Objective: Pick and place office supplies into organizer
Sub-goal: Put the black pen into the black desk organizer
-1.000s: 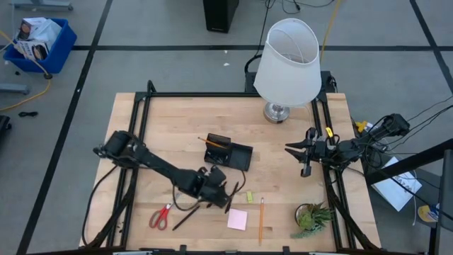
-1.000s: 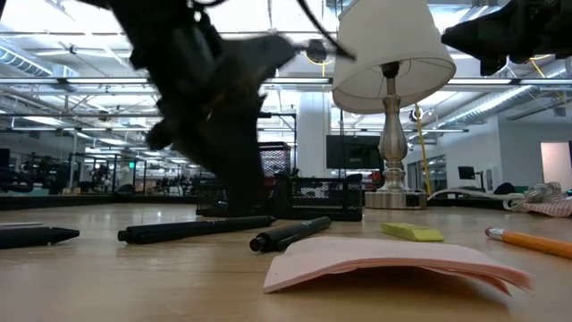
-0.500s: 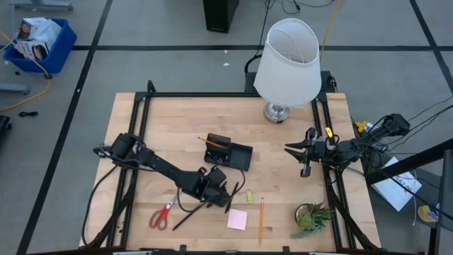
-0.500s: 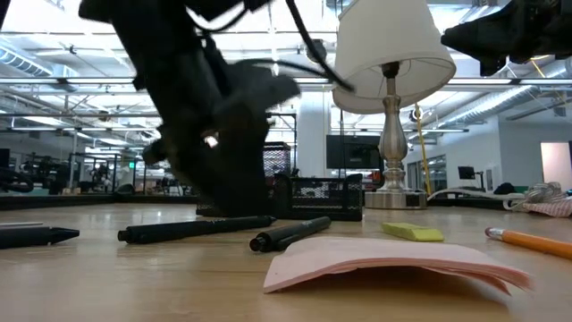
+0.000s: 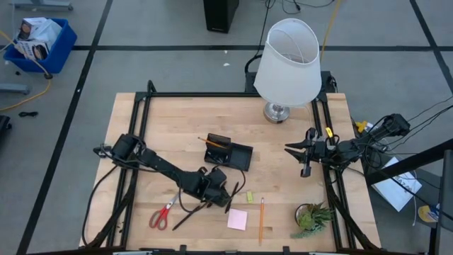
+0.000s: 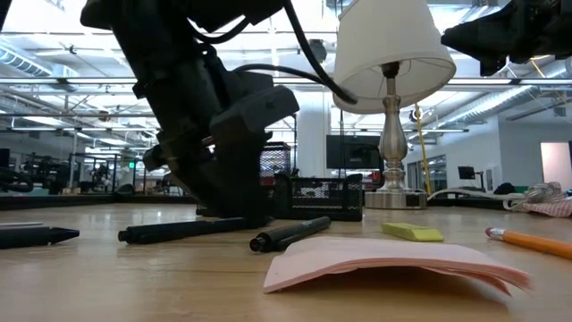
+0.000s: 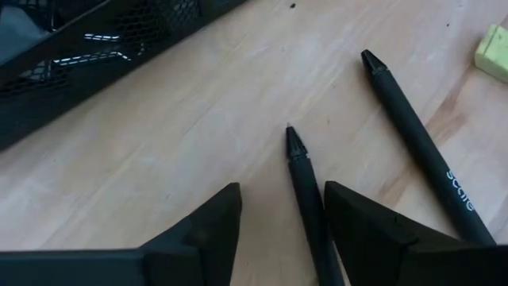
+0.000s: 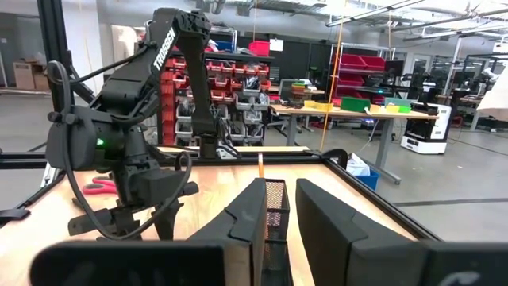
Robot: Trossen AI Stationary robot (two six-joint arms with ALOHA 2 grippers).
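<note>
Since a second ago the left arm has dropped lower over the pens, so the left gripper (image 7: 278,214) now sits just above the table with its jaws apart, straddling one thin black pen (image 7: 308,191); nothing is gripped yet. A second black pen (image 7: 417,147) lies just to its right, untouched.

Going left to right across the table: the red-handled scissors (image 5: 161,215) lie near the front left corner. The pens lie right of them, under the left gripper. The pink sticky-note pad (image 5: 238,219) is on the near edge, with the small yellow-green eraser (image 5: 249,196) just beyond it and an orange pencil (image 5: 260,221) to its right. The organizer (image 5: 244,157) sits mid-table, farther back, and one orange pencil (image 5: 209,141) already stands in its taller left section. The potted plant (image 5: 311,217) and lamp (image 5: 286,64) are on the right side.

The right gripper (image 5: 304,152) hangs idle above the right edge, jaws a little apart and empty.

By my reading the task is barely begun: one pencil stowed, while the scissors, three pens, pad, eraser and the other pencil remain outside.
</note>
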